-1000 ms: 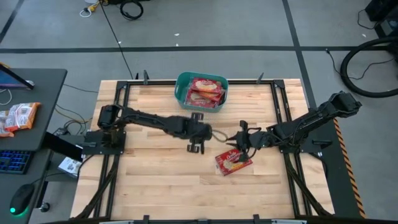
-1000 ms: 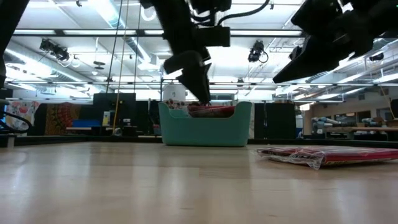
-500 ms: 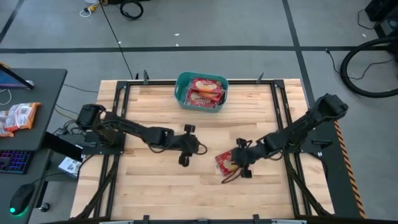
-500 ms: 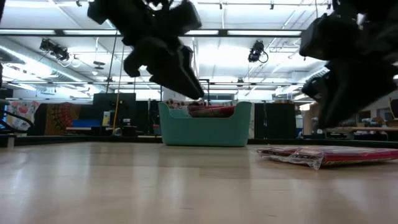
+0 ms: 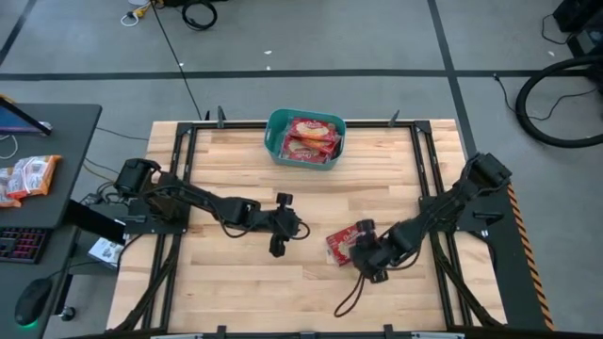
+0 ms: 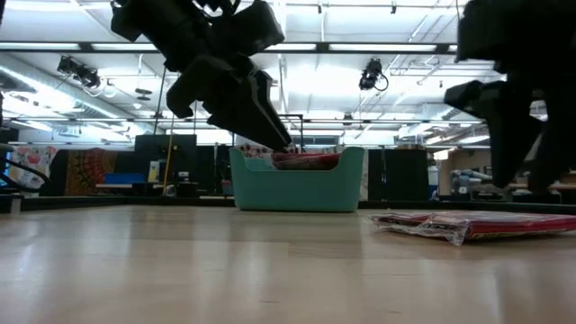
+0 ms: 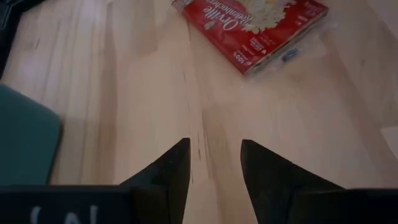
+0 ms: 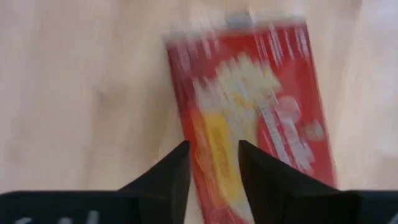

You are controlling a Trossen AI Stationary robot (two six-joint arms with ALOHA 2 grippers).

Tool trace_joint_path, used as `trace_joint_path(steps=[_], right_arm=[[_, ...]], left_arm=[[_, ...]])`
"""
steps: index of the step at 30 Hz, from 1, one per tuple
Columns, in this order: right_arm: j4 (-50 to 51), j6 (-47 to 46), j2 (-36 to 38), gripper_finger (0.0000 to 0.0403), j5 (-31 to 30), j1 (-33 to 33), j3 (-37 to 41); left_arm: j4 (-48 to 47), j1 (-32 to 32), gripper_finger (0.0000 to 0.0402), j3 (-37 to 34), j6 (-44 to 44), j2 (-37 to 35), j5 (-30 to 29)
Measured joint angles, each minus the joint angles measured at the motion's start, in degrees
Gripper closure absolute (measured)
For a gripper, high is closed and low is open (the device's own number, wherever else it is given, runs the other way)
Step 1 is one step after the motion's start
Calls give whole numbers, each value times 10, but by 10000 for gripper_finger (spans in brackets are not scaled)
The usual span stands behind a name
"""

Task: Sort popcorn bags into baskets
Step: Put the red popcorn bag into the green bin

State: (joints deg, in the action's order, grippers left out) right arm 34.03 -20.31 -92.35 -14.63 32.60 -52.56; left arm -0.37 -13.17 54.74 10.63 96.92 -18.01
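One red popcorn bag (image 5: 341, 247) lies flat on the wooden table, near the middle-right; it also shows in the low view (image 6: 477, 223), the left wrist view (image 7: 252, 25) and the right wrist view (image 8: 249, 124). The teal basket (image 5: 273, 139) stands at the far edge with several red bags inside (image 5: 311, 137). My right gripper (image 5: 367, 254) hangs open just over the bag's right part, fingers pointing down (image 8: 211, 165). My left gripper (image 5: 281, 226) hovers open left of the bag, above bare wood (image 7: 214, 155).
Black frame rails (image 5: 426, 160) run along the table's left and right sides. A cable loop (image 5: 349, 299) hangs below the right arm near the near edge. A desk to the left holds orange-edged packets (image 5: 26, 176) and a keyboard. Bare wood lies along the near side.
My left gripper shifted a little toward the table's near edge. My right gripper moved toward the near edge and down, tipping downward until it stands over the popcorn bag. The bag has not moved.
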Motion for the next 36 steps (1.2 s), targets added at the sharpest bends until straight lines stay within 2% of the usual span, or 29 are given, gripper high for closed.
trace_joint_path(steps=[2, 8, 13, 18, 27, 32, 36], right_arm=[[22, 4, -16, 247, -14, 7, -11], [-1, 5, -60, 181, -33, 20, -13], [1, 4, -87, 174, -40, 20, -15], [-2, 9, -94, 225, -39, 18, -15], [6, 57, -89, 386, -40, 7, -16], [16, 110, -52, 393, -62, -27, -35], [20, 162, -4, 398, -91, -72, -43]], left_arm=[[-9, 0, 255, 0, -13, 0, -4], [-20, -4, 255, 0, -30, -10, -9], [-25, -8, 255, 1, -37, -20, -8], [-35, -12, 255, 1, -43, -26, -9], [-65, -30, 255, 0, -37, -40, -10], [-111, -39, 255, 1, -39, -76, -36], [-129, -38, 255, 1, -56, -91, -33]])
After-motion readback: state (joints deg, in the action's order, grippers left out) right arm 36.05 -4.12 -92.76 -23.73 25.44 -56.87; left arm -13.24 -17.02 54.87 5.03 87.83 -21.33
